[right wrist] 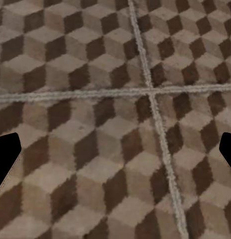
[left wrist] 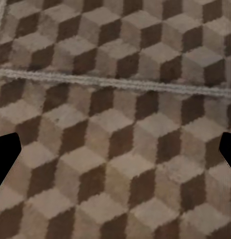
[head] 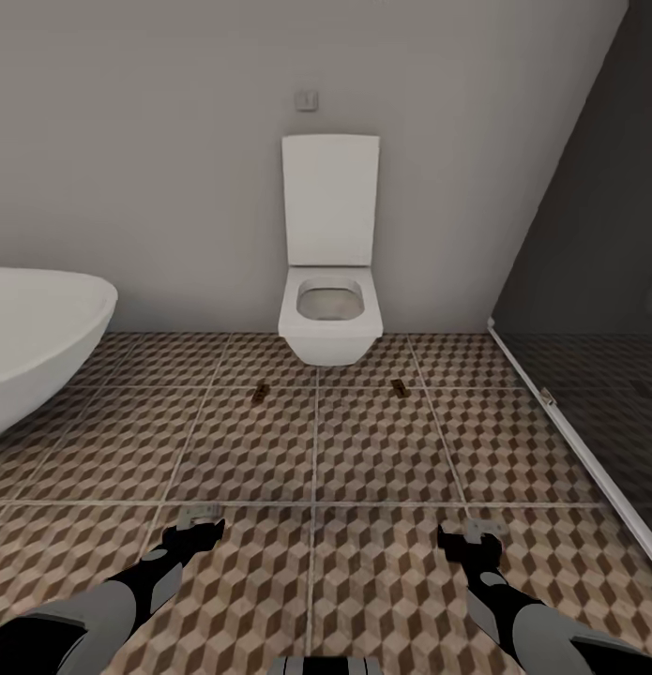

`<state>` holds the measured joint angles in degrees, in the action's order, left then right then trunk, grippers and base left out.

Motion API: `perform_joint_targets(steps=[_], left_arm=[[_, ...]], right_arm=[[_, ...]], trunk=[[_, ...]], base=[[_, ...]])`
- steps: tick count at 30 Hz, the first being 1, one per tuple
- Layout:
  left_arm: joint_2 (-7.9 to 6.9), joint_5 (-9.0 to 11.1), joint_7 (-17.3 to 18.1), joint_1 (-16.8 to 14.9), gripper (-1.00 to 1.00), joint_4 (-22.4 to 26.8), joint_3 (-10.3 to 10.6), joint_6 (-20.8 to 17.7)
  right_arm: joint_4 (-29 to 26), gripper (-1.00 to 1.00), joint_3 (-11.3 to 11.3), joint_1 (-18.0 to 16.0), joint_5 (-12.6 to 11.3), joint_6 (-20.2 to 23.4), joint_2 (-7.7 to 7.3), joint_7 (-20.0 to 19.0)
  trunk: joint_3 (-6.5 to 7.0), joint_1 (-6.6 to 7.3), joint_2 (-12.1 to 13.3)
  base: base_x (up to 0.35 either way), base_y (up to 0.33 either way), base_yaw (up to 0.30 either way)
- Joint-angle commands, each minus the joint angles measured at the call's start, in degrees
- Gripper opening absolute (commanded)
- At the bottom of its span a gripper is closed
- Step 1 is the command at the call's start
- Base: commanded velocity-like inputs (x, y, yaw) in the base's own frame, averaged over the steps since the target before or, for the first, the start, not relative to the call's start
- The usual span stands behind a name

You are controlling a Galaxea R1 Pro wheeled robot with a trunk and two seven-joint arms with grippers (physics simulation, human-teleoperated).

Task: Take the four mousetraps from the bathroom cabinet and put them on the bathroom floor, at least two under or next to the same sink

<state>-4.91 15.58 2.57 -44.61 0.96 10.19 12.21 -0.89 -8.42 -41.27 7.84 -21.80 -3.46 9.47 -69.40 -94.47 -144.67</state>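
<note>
Two mousetraps flat on bathroom floor, one either side of white toilet, just in front of its base, well apart from each other. White bathtub at left edge; dark glass shower screen at right.

Left gripper low over tiles, fingers spread wide, holding nothing. Right gripper likewise low over tiles, fingers spread wide, holding nothing; grout crossing beneath. Both grippers well short of mousetraps.
</note>
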Motion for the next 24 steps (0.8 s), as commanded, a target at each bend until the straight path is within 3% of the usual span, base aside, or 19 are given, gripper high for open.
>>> perform_joint_targets(steps=[1, 24], left_arm=[[-0.01, 0.6, 0.25, -0.03, 1.0, -0.08, 0.44, 0.19], [-0.01, 0.59, 0.25, -0.03, 1.0, -0.08, 0.44, 0.19]], right_arm=[[0.1, 1.0, -0.46, -0.04, 0.6, -0.17, 0.01, 0.21], [0.19, 1.0, -0.47, -0.04, 0.55, -0.17, 0.03, 0.28]], trunk=[[0.19, 0.03, 0.0], [5.28, 0.63, 0.31]], base=[[0.0, 0.0, 0.0], [0.0, 0.0, 0.0]])
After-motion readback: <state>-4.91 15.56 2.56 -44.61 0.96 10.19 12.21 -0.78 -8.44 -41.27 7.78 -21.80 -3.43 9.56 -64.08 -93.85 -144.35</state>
